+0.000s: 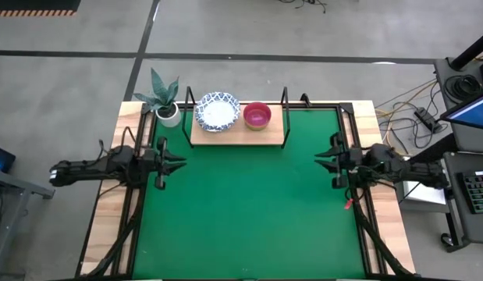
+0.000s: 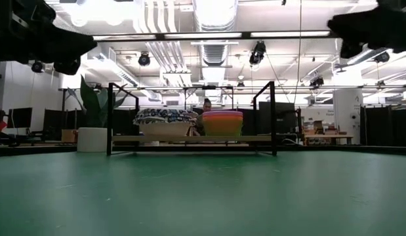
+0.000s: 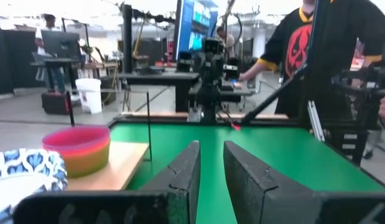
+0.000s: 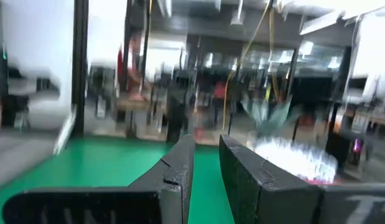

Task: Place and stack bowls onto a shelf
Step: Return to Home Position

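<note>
Shelf (image 1: 237, 137) stands on green mat (image 1: 249, 204); person (image 3: 298, 53) stands in room beyond.

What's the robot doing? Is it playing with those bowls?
Not right now. The blue-patterned bowls and the coloured bowls sit in two stacks on the shelf. The left claw and the right claw are both open and empty. They hang over opposite sides of the green mat, away from the bowls.
</note>
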Motion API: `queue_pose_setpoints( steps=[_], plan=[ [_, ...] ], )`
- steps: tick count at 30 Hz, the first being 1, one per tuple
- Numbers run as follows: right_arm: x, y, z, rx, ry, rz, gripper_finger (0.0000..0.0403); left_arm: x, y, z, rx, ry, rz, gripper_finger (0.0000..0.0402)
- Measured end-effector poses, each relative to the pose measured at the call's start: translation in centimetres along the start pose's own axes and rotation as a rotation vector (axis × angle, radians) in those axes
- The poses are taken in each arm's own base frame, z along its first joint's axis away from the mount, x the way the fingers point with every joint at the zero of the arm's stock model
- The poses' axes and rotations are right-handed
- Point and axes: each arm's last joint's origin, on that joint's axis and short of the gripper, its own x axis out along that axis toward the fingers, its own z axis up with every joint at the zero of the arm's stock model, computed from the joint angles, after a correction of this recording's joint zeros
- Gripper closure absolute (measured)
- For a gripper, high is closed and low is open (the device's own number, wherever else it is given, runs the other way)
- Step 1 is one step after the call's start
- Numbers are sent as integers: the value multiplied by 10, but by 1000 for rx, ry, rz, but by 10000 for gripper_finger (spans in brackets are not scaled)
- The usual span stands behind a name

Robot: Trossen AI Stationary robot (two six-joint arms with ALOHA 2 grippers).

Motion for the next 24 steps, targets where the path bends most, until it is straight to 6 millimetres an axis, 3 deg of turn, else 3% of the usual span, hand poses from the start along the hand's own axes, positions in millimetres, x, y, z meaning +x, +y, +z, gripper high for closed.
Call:
queue_pose_setpoints(
  steps=[7,12,17,20,24],
  plan=[
    [3,2,-26,-6,62,-8,335,3,0,-13,-6,27,-7,349],
    [3,1,-26,14,69,-24,335,3,0,-22,-25,35,-7,349],
    [1,-4,-32,82,141,-242,335,4,3,-23,-16,48,90,349],
    [0,-8,-36,35,190,-373,335,4,5,-22,72,59,164,349],
    [0,-9,-36,23,210,-409,335,5,5,-23,143,78,165,349]
  ],
)
